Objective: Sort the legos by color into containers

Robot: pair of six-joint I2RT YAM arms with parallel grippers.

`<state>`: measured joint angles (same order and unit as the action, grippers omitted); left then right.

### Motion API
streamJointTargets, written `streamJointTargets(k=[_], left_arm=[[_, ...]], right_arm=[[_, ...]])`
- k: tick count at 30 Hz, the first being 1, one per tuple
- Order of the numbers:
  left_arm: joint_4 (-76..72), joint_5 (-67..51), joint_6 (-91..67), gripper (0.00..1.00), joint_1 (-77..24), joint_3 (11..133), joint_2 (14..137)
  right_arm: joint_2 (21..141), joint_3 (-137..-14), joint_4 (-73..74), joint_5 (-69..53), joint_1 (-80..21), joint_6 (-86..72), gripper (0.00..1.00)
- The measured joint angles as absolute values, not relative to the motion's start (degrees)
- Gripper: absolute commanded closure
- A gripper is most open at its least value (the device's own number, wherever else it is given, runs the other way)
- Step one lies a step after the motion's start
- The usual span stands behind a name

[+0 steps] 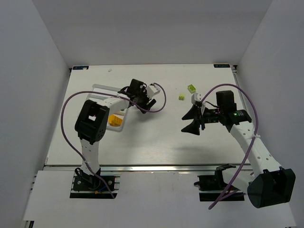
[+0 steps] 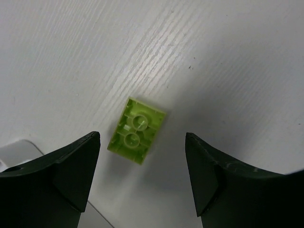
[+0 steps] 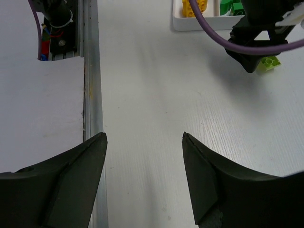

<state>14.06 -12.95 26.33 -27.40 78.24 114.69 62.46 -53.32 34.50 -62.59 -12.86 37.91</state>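
Note:
In the left wrist view a pale lime lego (image 2: 137, 130) lies hollow side up on the table. My left gripper (image 2: 142, 137) hangs open over it, a finger on each side and neither touching it. The right wrist view shows that same lego (image 3: 269, 63) under the left gripper (image 3: 259, 45). Just beyond it is the tray (image 3: 190, 26), holding yellow legos (image 3: 194, 7) and dark green legos (image 3: 230, 6). From above, the left arm covers most of the tray (image 1: 102, 86), though yellow legos (image 1: 114, 120) show. Two more lime legos (image 1: 191, 88) (image 1: 181, 97) lie loose. My right gripper (image 1: 183, 123) is open and empty.
A metal rail (image 3: 91, 71) runs along the table's near edge, with the left arm's base (image 3: 57, 23) on its near side. White walls enclose the table on three sides. A purple cable (image 1: 156, 102) loops beside the left wrist.

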Motion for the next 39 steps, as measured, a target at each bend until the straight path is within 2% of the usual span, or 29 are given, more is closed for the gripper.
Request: streamJointTargets(k=[5, 13, 17, 25, 31, 39], left_arm=[[16.4, -13.1, 31.0, 0.24, -27.9, 83.2, 119.0], [17.6, -12.7, 33.2, 0.62, -28.0, 85.9, 121.5], [17.5, -12.4, 32.2, 0.75, -27.8, 85.9, 121.5], [14.7, -13.6, 23.2, 0.81, -25.5, 84.4, 117.2], [10.7, -14.8, 12.7, 0.85, -19.2, 84.5, 111.1], [8.3, -9.8, 2.7, 0.83, -10.4, 83.5, 111.3]], right_arm=[[61.3, -53.3, 34.3, -62.6, -12.9, 37.8, 0.30], [60.4, -52.6, 33.1, -62.6, -12.9, 37.5, 0.30], [60.4, -52.6, 32.8, -62.5, -12.8, 37.2, 0.30], [60.3, -51.1, 30.4, -60.3, -12.8, 34.9, 0.32], [60.0, -50.1, 28.7, -58.8, -12.8, 33.3, 0.32], [59.6, -50.0, 28.1, -58.5, -12.8, 32.9, 0.32]])
